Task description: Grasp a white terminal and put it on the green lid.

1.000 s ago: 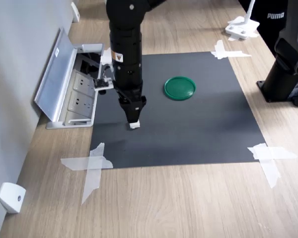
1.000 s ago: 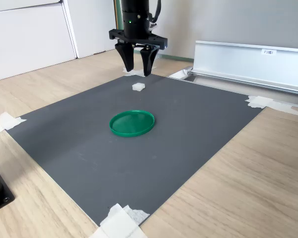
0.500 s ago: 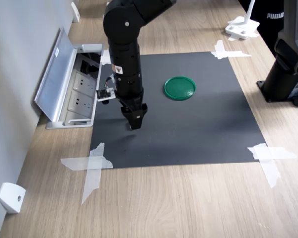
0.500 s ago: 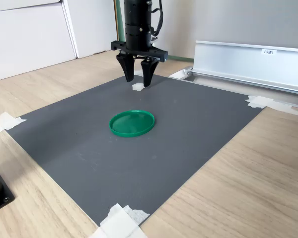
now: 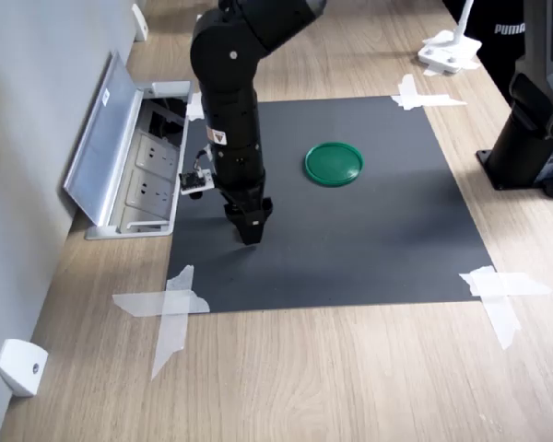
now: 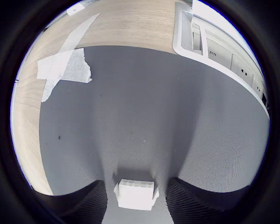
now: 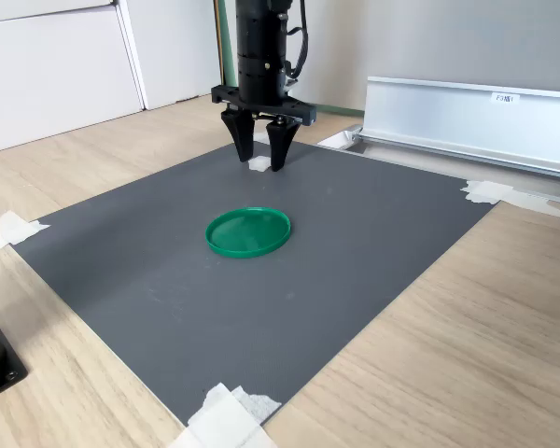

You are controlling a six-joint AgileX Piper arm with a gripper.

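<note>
The white terminal (image 7: 259,163) is a tiny blocky piece lying on the black mat (image 7: 373,233). My gripper (image 7: 260,164) is open and reaches down to the mat, one finger on either side of the terminal. In the wrist view the terminal (image 6: 136,193) sits between the two dark fingers (image 6: 79,205), with a gap on both sides. In the first exterior view the gripper (image 5: 250,235) hides the terminal. The green lid (image 5: 334,163) lies flat on the mat, to the first exterior view's right of the gripper and nearer the camera in the second exterior view (image 7: 248,231).
An open floor socket box with a raised silver cover (image 5: 106,138) lies just off the mat beside the arm. Tape strips (image 5: 170,304) hold the mat's corners. A black base (image 5: 525,152) stands at the first exterior view's right. A white wedge piece (image 5: 20,366) sits by the wall.
The gripper has come down from above the terminal until its open fingers stand on either side of it. The terminal and the lid have not moved.
</note>
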